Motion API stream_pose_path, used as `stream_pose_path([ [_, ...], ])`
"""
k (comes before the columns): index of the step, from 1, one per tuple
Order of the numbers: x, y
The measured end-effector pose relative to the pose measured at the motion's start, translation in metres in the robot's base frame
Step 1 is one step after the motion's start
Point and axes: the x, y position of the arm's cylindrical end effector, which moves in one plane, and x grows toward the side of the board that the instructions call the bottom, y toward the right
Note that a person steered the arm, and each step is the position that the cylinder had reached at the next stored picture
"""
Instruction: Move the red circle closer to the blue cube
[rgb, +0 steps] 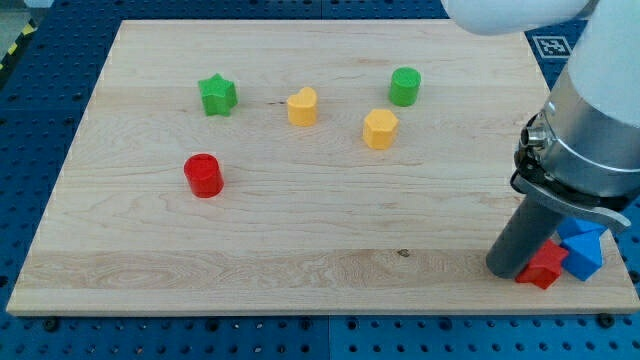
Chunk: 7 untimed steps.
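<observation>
Red circle (204, 175): desk's (300, 250) left half, well apart from blue cube (583, 246) at right edge. End effector: plain rod, no jaws; my tip (508, 270) beside red star (542, 266).

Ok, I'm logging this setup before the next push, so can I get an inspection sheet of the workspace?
Surface: wooden board, lying on a blue perforated base.
Job's things: red circle at the view's left; blue cube at the bottom right corner, far from it.
Clutter: green star, yellow heart, yellow hexagon block, green cylinder, red block touching the blue cube.
My tip: at the bottom right, just left of the red block.
Fingers: nothing seen.
Cables: nothing seen.
Surroundings: printed marker at top right.
</observation>
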Motion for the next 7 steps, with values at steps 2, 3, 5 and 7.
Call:
stream_pose_path([
  [2, 0.000, 0.002],
  [3, -0.006, -0.068],
  [5, -0.025, -0.246],
  [7, -0.075, -0.402],
])
